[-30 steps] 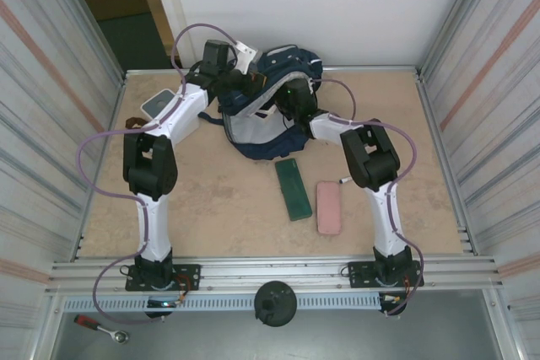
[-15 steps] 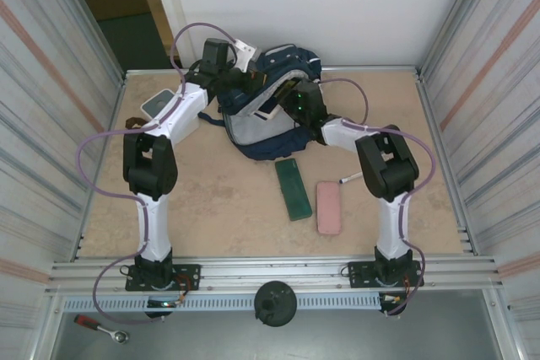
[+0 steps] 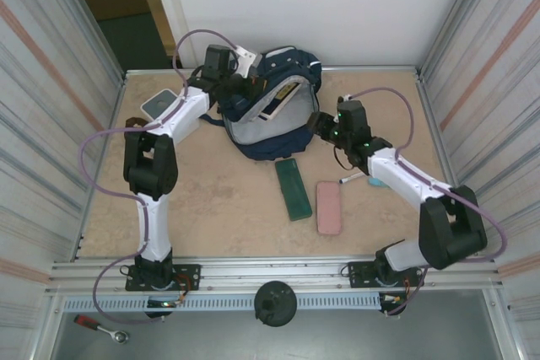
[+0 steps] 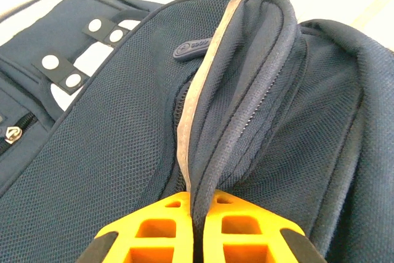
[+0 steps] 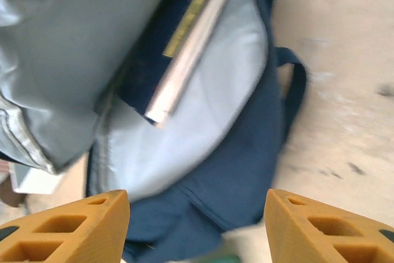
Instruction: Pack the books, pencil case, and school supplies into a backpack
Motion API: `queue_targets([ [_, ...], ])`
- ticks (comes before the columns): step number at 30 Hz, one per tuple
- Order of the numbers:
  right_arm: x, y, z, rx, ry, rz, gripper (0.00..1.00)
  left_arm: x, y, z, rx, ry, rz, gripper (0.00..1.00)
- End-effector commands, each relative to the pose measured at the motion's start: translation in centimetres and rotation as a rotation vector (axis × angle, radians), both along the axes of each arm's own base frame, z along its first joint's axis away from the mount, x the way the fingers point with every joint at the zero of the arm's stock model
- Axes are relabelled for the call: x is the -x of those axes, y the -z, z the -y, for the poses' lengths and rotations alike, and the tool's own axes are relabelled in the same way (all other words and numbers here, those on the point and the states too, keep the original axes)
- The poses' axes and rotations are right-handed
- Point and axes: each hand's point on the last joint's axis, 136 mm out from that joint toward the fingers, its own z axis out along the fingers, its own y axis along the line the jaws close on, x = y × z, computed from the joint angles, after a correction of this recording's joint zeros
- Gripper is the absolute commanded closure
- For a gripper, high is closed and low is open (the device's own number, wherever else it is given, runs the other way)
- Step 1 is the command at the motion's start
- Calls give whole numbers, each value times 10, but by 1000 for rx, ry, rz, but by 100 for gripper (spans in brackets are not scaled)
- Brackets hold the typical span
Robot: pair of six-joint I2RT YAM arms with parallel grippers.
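left claw (image 3: 250, 83) comes in past the white-and-grey box (image 3: 157, 107) at the far left of the surface (image 3: 202, 200) and it's clamped tight on the backpack (image 3: 291, 63). in the left wrist view the two orange fingers (image 4: 154, 232) are pressed together on the rim of the opening, with the tan trim strip and the zipper edge running up from between them, so that flap is held up.

backpack sits at the back middle of the surface, mouth open toward the right arm, pale grey lining showing. a dark-blue book (image 3: 278, 103) is already inside. from the right wrist view it (image 5: 154, 60) lies tilted against the lining, yellow label strip along one cover edge and the page edge facing out.

just in front of the backpack there's a green case (image 3: 293, 189) lying flat on the surface, and a pink case (image 3: 328, 206) beside it on the right, close but not touching. a slim white marker (image 3: 350, 179) lies a bit further right, near the right arm.

right claw (image 3: 321, 124) hovers just beside the backpack's right edge, pointed at the opening. its fingers (image 5: 68, 226) stand wide apart with nothing between them, bag interior visible through the gap.
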Motion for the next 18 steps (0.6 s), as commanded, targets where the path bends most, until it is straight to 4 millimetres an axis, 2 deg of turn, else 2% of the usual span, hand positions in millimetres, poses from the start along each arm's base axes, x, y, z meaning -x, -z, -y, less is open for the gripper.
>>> queue_targets([
  [1, 32, 39, 31, 156, -20, -134, 40, -2, -28, -4, 65, -28, 68, 100],
  [3, 37, 45, 34, 136, -24, -153, 40, -1, -26, -3, 75, -33, 58, 100],
  [7, 36, 49, 18, 101, -88, -175, 38, 2, -19, -3, 63, -43, 40, 100],
  [13, 22, 51, 19, 103, -70, -181, 36, 10, -11, -8, 56, -71, 4, 93],
  [14, 19, 50, 17, 83, -74, -179, 36, 12, -11, -11, 51, -80, 1, 89],
  [16, 14, 51, 12, 52, -81, -180, 36, 13, -9, -20, 33, -130, -6, 72],
  [18, 9, 52, 11, 30, -67, -187, 36, 10, -3, -45, 25, -259, -37, 58],
])
